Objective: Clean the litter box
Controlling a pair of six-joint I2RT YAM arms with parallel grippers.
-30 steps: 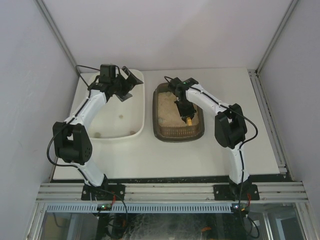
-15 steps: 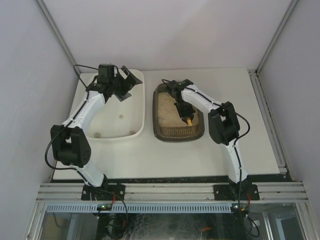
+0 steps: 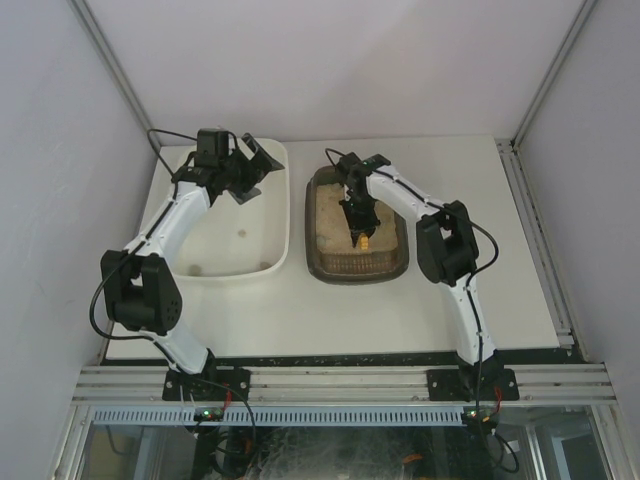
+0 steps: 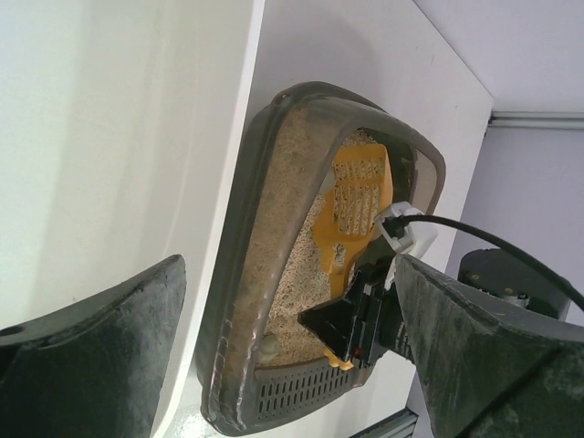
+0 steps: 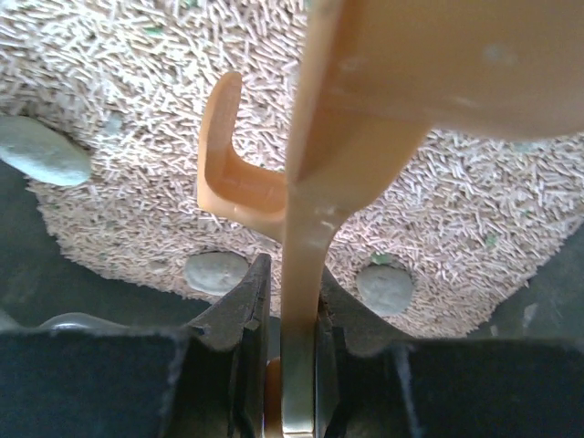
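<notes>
Top view:
- White tub (image 3: 262, 262) on desk (image 3: 330, 312). A few small dark bits are held on its floor.
- Left pincer (image 3: 257, 170) is held over the tub's far right corner, jaws spread wide, nothing gripped.
- Litter box (image 3: 352, 268) is set just right of the tub and filled with beige litter (image 3: 333, 215).
- Right pincer (image 3: 360, 225) is clamped on a yellow scoop (image 3: 366, 241) above the litter.

Left wrist view: the scoop's slotted blade is seen over the litter.

Right wrist view: 3 grey lumps (image 5: 216, 271) are counted among the pellets.
</notes>
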